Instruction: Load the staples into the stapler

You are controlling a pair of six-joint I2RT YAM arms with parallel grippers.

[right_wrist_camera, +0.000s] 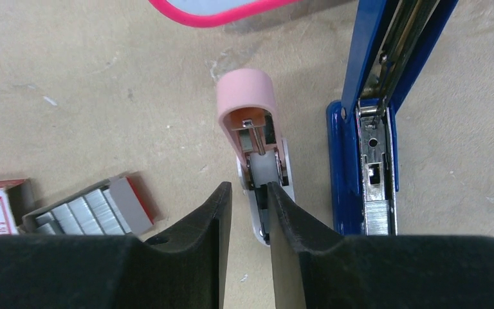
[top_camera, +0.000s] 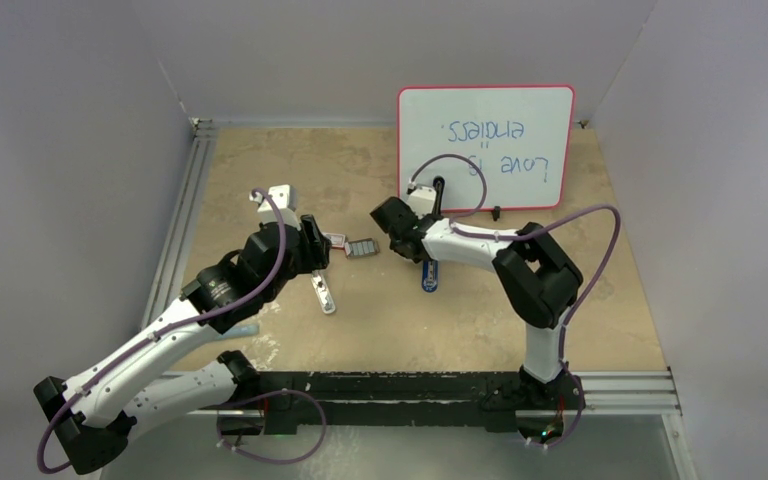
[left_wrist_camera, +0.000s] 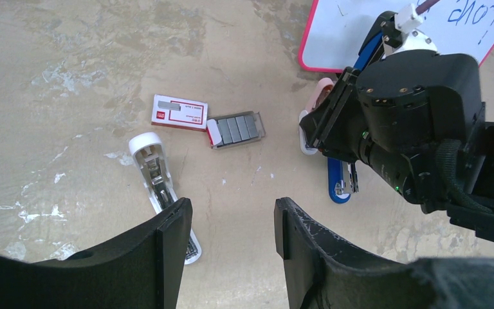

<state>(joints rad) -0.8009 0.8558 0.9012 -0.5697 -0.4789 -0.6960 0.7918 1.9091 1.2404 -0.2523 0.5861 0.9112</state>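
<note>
The stapler (right_wrist_camera: 368,174) lies opened flat on the table, its blue top (right_wrist_camera: 395,38) swung up and its metal channel exposed, with a strip of staples visible inside. The staples (right_wrist_camera: 83,214), grey strips in a small tray, lie to the left; the tray (left_wrist_camera: 237,129) also shows in the left wrist view. My right gripper (right_wrist_camera: 247,193) hovers between them, jaws only narrowly apart with the base of a pink mini stapler (right_wrist_camera: 249,116) showing in the gap and under its right finger. My left gripper (left_wrist_camera: 231,222) stands half open and empty, short of the staples (top_camera: 362,247).
A red-and-white staple box (left_wrist_camera: 180,111) lies beside the tray. A white mini stapler (left_wrist_camera: 157,180) lies open by my left finger. A pink-framed whiteboard (top_camera: 485,145) stands at the back. Walls close in the table's left, right and far sides.
</note>
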